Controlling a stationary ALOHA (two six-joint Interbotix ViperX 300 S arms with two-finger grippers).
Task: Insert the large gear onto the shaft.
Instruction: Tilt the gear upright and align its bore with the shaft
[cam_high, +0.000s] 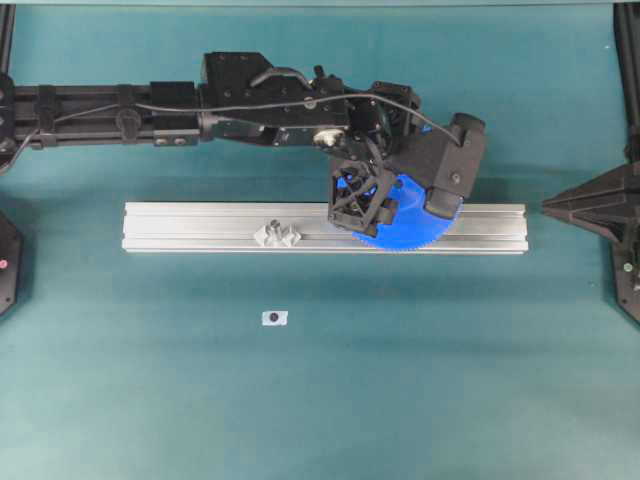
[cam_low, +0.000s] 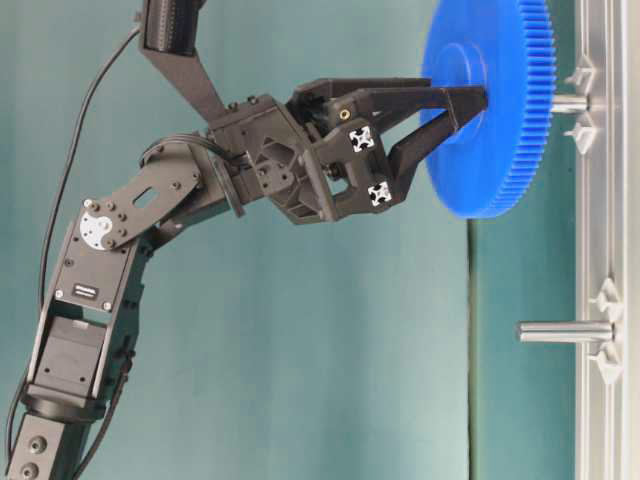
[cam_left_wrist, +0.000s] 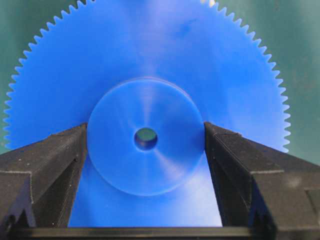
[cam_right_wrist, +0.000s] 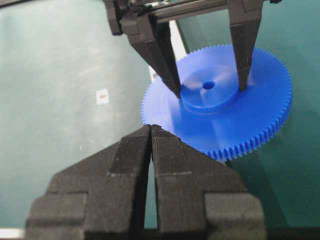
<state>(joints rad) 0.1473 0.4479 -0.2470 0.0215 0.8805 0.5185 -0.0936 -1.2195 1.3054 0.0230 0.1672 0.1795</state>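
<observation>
The large gear (cam_high: 412, 230), bright blue with fine teeth, hangs over the right half of the aluminium rail (cam_high: 180, 225). My left gripper (cam_high: 368, 212) is shut on its raised hub (cam_left_wrist: 125, 165), one finger (cam_left_wrist: 55, 165) on each side. In the table-level view the gear (cam_low: 500, 150) is slightly tilted in front of the thin shaft (cam_low: 568, 102), which stands on the rail; the gear's rim covers the shaft's tip. Through the gear's centre hole (cam_left_wrist: 145, 138) only dark green shows. My right gripper (cam_right_wrist: 151, 127) is shut and empty, a short way from the gear's edge (cam_right_wrist: 250, 120).
A second, thicker pin (cam_high: 275, 232) stands on a winged base further left on the rail (cam_low: 600, 200); it also shows in the table-level view (cam_low: 565, 331). A small white tag with a dark dot (cam_high: 274, 317) lies on the green mat in front of the rail.
</observation>
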